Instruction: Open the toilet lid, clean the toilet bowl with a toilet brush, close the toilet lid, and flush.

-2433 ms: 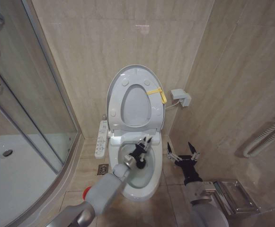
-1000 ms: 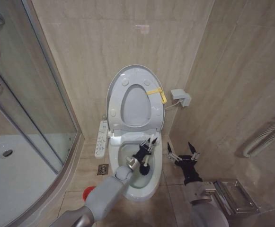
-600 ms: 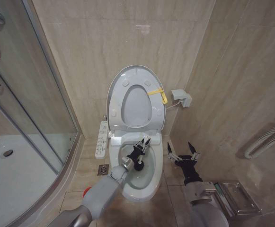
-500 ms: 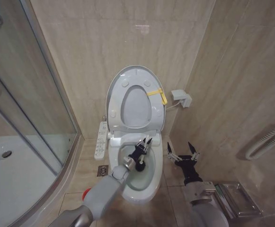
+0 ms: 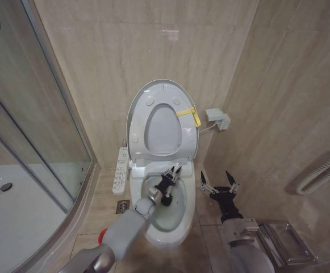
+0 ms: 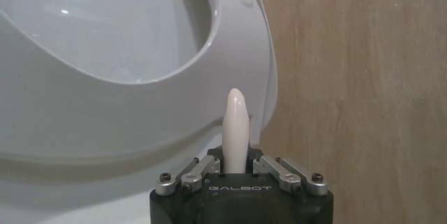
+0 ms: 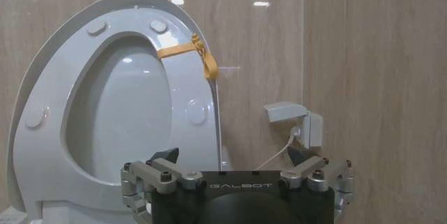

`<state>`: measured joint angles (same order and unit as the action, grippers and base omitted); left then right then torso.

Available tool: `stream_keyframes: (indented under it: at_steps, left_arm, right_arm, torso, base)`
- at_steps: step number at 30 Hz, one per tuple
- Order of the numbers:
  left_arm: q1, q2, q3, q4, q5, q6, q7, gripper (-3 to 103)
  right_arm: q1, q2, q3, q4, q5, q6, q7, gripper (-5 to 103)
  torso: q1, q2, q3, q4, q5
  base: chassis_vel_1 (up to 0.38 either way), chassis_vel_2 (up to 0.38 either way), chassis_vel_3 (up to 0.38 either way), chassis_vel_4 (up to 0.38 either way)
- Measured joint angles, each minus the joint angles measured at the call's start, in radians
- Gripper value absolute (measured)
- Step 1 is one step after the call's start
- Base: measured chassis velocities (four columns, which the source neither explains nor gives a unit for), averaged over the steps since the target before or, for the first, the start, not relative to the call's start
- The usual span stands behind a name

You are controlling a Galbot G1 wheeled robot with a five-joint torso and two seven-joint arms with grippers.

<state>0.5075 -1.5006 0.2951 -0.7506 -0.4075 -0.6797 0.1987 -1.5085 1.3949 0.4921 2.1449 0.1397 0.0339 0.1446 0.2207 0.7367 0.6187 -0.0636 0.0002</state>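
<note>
Beige-tiled bathroom, left gripper (image 5: 171,174) clamping toilet brush (image 6: 235,130) handle inside toilet bowl (image 5: 183,214), right gripper (image 5: 218,181) wide beside.

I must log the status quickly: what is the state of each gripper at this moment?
Left gripper: closed on the toilet brush handle, over the toilet bowl.
Right gripper: open, holding nothing, beside the bowl.

The toilet bowl (image 5: 170,213) stands against the back wall, its toilet lid (image 5: 162,120) upright behind it. The left hand (image 5: 170,175) is over the bowl, clamped on the toilet brush (image 5: 166,198) inside it. The right hand (image 5: 218,183) hangs just right of the bowl, fingers spread
</note>
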Motion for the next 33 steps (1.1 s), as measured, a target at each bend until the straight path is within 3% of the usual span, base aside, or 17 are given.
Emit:
stream_keyframes:
  at_steps: [3, 6, 10, 19, 22, 28, 33]
  left_arm:
    - [0.004, 0.001, 0.005, -0.037, 0.000, 0.001, -0.009, 20]
    - [0.029, 0.011, 0.060, -0.155, -0.082, 0.040, -0.016, 20]
    - [0.041, 0.004, 0.081, -0.204, -0.111, 0.046, -0.004, 20]
    - [0.007, -0.002, 0.033, -0.027, -0.062, -0.007, 0.032, 20]
    - [0.011, 0.020, 0.025, -0.042, -0.055, -0.008, 0.031, 20]
    - [0.081, 0.118, 0.008, -0.242, -0.006, 0.015, 0.005, 20]
    - [0.229, 0.199, -0.128, -0.460, 0.116, 0.007, -0.045, 20]
  right_arm:
    - [0.000, 0.000, 0.000, 0.000, 0.000, 0.000, 0.000, 100]
    - [0.000, 0.000, 0.000, 0.000, 0.000, 0.000, 0.000, 100]
    - [0.000, 0.000, 0.000, 0.000, 0.000, 0.000, 0.000, 100]
    - [0.000, 0.000, 0.000, 0.000, 0.000, 0.000, 0.000, 100]
    - [0.000, 0.000, 0.000, 0.000, 0.000, 0.000, 0.000, 100]
    - [0.000, 0.000, 0.000, 0.000, 0.000, 0.000, 0.000, 100]
    - [0.000, 0.000, 0.000, 0.000, 0.000, 0.000, 0.000, 100]
  torso:
    - [0.000, 0.000, 0.000, 0.0001, 0.0001]
    - [0.000, 0.000, 0.000, -0.0003, -0.0002]
    - [0.000, 0.000, 0.000, -0.0006, -0.0003]
    - [0.000, 0.000, 0.000, -0.0001, -0.0003]
    - [0.000, 0.000, 0.000, -0.0001, -0.0002]
    - [0.000, 0.000, 0.000, -0.0003, -0.0005]
    - [0.000, 0.000, 0.000, -0.0001, -0.0004]
  base:
    - [0.000, 0.000, 0.000, 0.000]
    - [0.000, 0.000, 0.000, 0.000]
    - [0.000, 0.000, 0.000, 0.000]
    - [0.000, 0.000, 0.000, 0.000]
    - [0.000, 0.000, 0.000, 0.000]
    - [0.000, 0.000, 0.000, 0.000]
    - [0.000, 0.000, 0.000, 0.000]
